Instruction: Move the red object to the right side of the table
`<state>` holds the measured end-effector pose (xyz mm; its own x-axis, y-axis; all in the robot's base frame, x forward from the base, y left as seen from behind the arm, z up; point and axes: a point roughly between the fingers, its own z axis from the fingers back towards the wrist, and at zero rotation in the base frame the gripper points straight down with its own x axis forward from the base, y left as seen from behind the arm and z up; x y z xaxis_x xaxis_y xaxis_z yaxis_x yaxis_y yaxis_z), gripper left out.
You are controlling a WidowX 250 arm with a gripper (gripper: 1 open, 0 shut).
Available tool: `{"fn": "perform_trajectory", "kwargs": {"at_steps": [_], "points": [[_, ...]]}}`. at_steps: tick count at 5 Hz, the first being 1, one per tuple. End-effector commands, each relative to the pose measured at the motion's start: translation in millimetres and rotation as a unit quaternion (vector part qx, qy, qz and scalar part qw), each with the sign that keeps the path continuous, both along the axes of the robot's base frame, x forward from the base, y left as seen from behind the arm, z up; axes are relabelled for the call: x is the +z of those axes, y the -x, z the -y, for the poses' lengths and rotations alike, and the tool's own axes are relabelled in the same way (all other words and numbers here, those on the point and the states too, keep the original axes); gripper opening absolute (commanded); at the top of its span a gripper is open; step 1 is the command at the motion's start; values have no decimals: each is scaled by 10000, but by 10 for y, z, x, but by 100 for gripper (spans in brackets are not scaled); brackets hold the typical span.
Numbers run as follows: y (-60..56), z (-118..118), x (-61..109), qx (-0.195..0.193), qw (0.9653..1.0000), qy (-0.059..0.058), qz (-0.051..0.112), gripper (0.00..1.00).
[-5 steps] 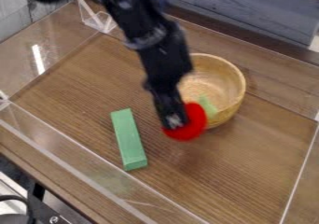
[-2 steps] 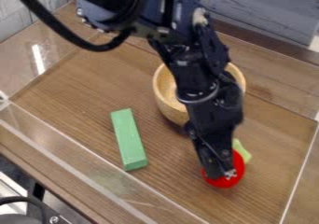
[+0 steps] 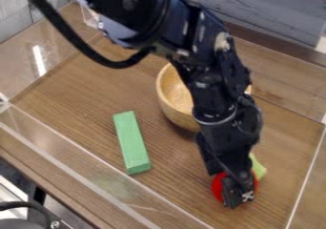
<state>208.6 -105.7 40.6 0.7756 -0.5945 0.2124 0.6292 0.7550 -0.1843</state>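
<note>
- Ball [image 3: 231, 187]: it is small, round and bright red, with a pale green leaf tab [image 3: 257, 167] sticking out at its upper right.
- Only part of the ball shows, because the black gripper [image 3: 234, 190] sits right over it.
- The ball sits low on the table [image 3: 76, 99], near the right end and close to the front clear wall [image 3: 140, 197].
- It is much smaller than the bowl [image 3: 173, 99].
- The gripper points nearly straight down at the ball. Its black fingers [image 3: 246, 194] are on both sides of the red.
- I cannot tell if the fingers are squeezing the ball or just standing open around it; that spot is small and blurry.
- I also cannot tell if the ball rests on the wood or hangs just above it.
- The arm [image 3: 192, 52] is black and thick. It comes from the top left and bends down over the bowl.
- The bowl is pale wood and round. It stands behind the ball, a little to the left, and the arm hides a lot of it.
- A block [image 3: 130, 142] lies flat on the table, left of the ball and well apart from it. It is green, long and thin.
- The table is dark brown wood with clear walls around it.
</note>
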Motion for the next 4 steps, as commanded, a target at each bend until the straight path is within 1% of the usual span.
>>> {"fn": "perform_trajectory", "kwargs": {"at_steps": [1, 2, 4], "points": [[-157, 27, 103, -438, 9990, -31, 115, 100], [-266, 2, 159, -756, 9970, -89, 132, 100], [-333, -181, -45, -631, 9978, -137, 117, 100]]}}
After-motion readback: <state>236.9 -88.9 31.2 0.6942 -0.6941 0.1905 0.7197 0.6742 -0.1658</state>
